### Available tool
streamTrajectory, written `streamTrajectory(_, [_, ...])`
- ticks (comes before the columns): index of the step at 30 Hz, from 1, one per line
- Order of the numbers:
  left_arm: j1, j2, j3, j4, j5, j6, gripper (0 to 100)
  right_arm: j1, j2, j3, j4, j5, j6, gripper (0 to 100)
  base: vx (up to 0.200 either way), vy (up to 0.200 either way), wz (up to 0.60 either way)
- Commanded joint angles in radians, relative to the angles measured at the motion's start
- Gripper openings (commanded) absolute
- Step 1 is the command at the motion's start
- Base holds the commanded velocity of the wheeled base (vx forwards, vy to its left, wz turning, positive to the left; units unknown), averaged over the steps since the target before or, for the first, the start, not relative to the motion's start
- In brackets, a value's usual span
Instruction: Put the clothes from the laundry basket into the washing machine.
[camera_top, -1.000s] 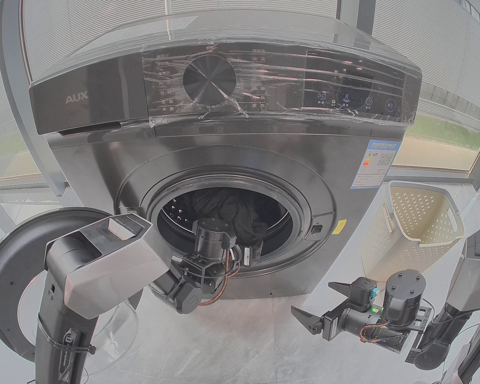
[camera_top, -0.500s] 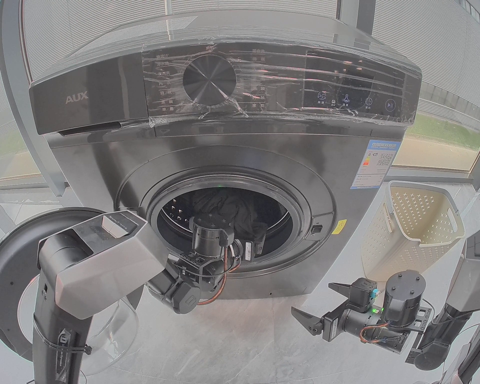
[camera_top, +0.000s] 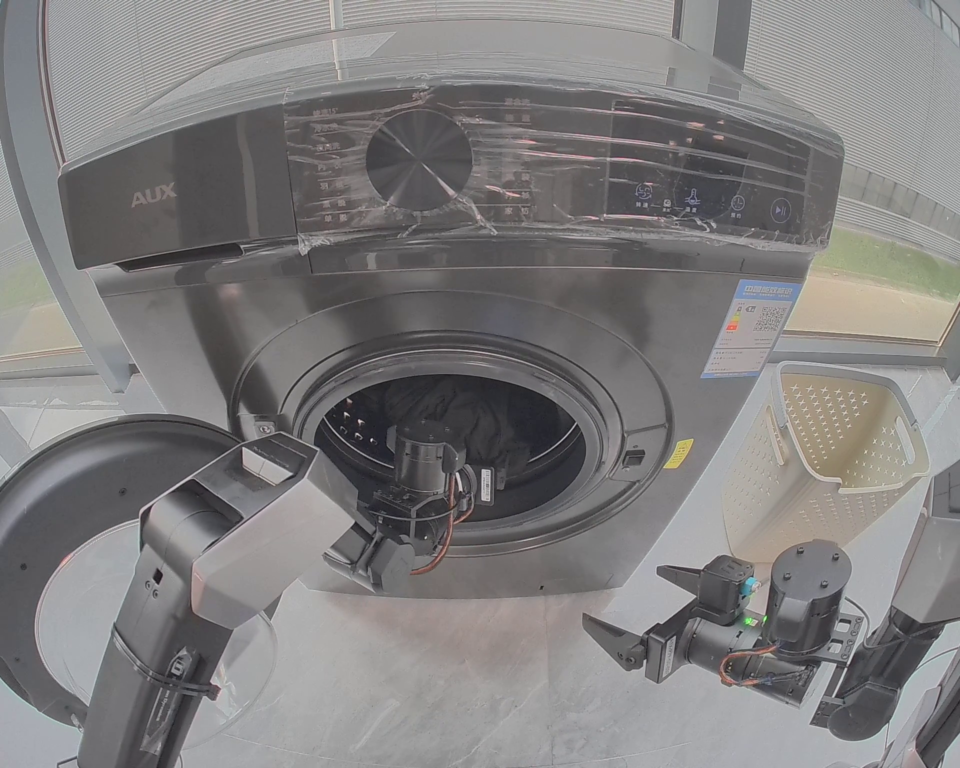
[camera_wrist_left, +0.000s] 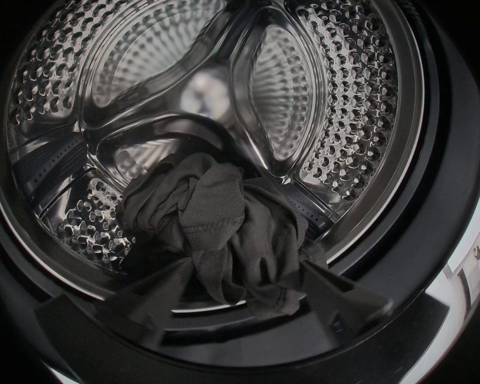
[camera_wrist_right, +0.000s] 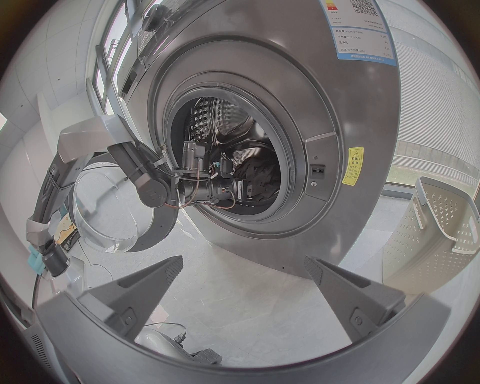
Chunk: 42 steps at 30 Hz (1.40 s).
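The grey washing machine (camera_top: 450, 290) stands with its round door (camera_top: 60, 520) swung open to the left. A dark bundle of clothes (camera_wrist_left: 220, 225) lies at the front of the steel drum (camera_wrist_left: 320, 100), also seen through the opening as dark clothes (camera_top: 470, 415). My left gripper (camera_wrist_left: 247, 265) reaches into the opening, open, its fingers on either side of the bundle. My right gripper (camera_top: 625, 597) hangs open and holds nothing, low over the floor in front of the machine's right side. The cream laundry basket (camera_top: 830, 450) leans to the right of the machine.
The open door's glass bowl (camera_wrist_right: 110, 210) sits beside my left arm. The pale floor (camera_top: 500, 670) spreads before the machine. Windows and a wall stand behind. The drum opening's rim (camera_top: 600, 440) rings the left wrist closely.
My left arm has pushed farther into the drum opening, its elbow swinging right. The right arm and the basket have stayed still.
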Motion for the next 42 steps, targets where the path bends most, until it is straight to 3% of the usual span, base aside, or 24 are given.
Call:
streamTrajectory(1, [0.011,0.075,-0.082,0.005,-0.001,-0.003,0,0.001,0.000,0.000,0.000,0.001,-0.001,100,0.000,0.000,0.00])
streamTrajectory(12, [0.055,0.189,-0.363,-0.010,0.062,-0.012,0,0.003,-0.001,0.000,0.000,0.001,0.000,100,0.000,0.000,0.00])
streamTrajectory(21, [0.080,0.186,-0.369,-0.003,0.064,-0.015,0,0.003,0.000,0.000,0.000,0.002,0.000,100,0.000,0.000,0.00])
streamTrajectory(22, [0.080,0.184,-0.366,-0.001,0.064,-0.015,100,0.003,0.000,0.000,0.000,0.001,0.000,100,0.000,0.000,0.00])
streamTrajectory(30, [0.067,0.117,-0.254,-0.013,0.062,-0.016,100,0.003,0.000,0.012,-0.002,0.002,0.000,100,0.000,0.000,0.00])
streamTrajectory(35, [0.017,-0.058,0.017,-0.041,0.059,-0.015,100,-0.010,-0.009,0.015,0.000,0.002,-0.001,100,0.000,0.000,0.00])
streamTrajectory(36, [0.017,-0.058,0.017,-0.041,0.059,-0.015,100,-0.010,-0.009,0.015,0.000,0.002,-0.001,100,0.000,0.000,0.00])
streamTrajectory(37, [-0.009,-0.112,0.115,-0.082,0.051,-0.020,100,-0.013,-0.011,0.015,0.000,0.004,-0.001,100,0.000,0.000,0.00])
streamTrajectory(42, [-0.084,-0.187,0.304,-0.191,0.053,-0.027,100,-0.010,-0.011,0.017,0.000,0.002,-0.001,100,0.000,0.000,0.00])
